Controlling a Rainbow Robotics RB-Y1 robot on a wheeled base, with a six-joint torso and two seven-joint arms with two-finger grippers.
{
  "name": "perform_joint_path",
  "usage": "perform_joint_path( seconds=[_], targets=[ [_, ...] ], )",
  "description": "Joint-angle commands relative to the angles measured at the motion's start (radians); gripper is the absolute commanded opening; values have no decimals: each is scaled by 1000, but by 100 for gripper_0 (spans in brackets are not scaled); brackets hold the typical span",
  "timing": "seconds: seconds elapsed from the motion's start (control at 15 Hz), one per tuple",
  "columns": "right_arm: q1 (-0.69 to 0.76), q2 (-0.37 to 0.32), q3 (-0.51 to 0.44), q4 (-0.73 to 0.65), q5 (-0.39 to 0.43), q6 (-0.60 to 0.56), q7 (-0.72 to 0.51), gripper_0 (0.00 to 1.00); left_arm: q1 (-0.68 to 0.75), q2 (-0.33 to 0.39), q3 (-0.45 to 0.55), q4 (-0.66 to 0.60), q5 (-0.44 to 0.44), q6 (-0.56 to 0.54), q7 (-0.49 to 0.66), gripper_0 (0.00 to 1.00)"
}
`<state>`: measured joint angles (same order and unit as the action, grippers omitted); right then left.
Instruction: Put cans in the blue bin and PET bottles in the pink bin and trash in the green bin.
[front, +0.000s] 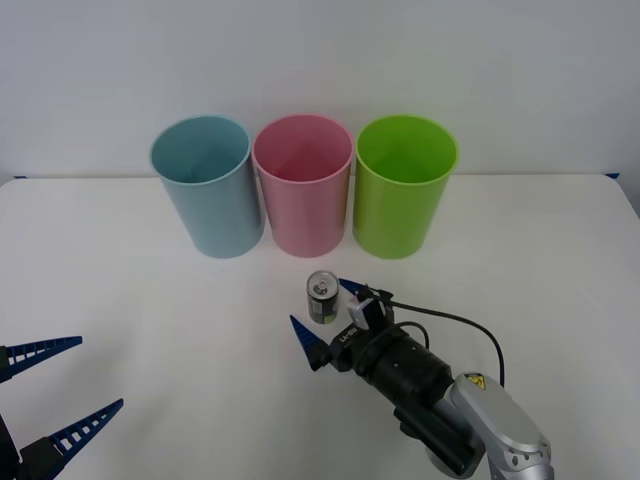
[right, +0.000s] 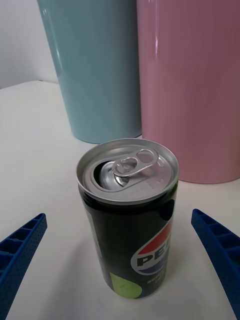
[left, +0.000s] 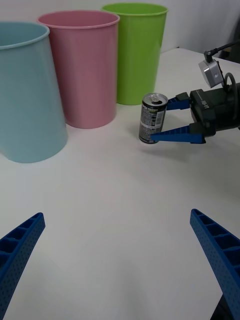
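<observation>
A small dark can (front: 322, 296) with a silver pull-tab top stands upright on the white table, just in front of the pink bin (front: 303, 185). My right gripper (front: 326, 310) is open with one blue finger on each side of the can (right: 129, 217), not touching it; the left wrist view shows the same can (left: 152, 118) between those fingers (left: 176, 135). The blue bin (front: 207, 185) stands left of the pink one and the green bin (front: 403, 185) to its right. My left gripper (front: 62, 382) hangs open over the table's near left corner.
The three bins stand in a row at the back of the table (front: 150, 320), close to the wall. A black cable (front: 450, 322) loops from the right wrist. Bare table lies between the two arms.
</observation>
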<state>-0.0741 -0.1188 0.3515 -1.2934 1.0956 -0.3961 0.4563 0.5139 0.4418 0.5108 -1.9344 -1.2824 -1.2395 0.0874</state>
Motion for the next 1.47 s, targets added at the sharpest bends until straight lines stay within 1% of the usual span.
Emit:
perform_joint_path(
  seconds=[0.07, 0.8, 0.87, 0.93, 1.47],
  targets=[
    [-12, 10, 1, 6, -10, 11, 15, 100, 0, 0, 0, 0, 0, 0, 0, 100],
    [-13, 19, 1, 6, -28, 22, 50, 100, 0, 0, 0, 0, 0, 0, 0, 100],
    [-13, 19, 0, 6, -33, 19, 56, 44, 0, 0, 0, 0, 0, 0, 0, 100],
    [-15, 19, 0, 6, -43, 16, 64, 0, 0, 0, 0, 0, 0, 0, 0, 100],
    [-26, 19, 1, 6, -74, 8, 113, 0, 0, 0, 0, 0, 0, 0, 0, 100]
  ],
)
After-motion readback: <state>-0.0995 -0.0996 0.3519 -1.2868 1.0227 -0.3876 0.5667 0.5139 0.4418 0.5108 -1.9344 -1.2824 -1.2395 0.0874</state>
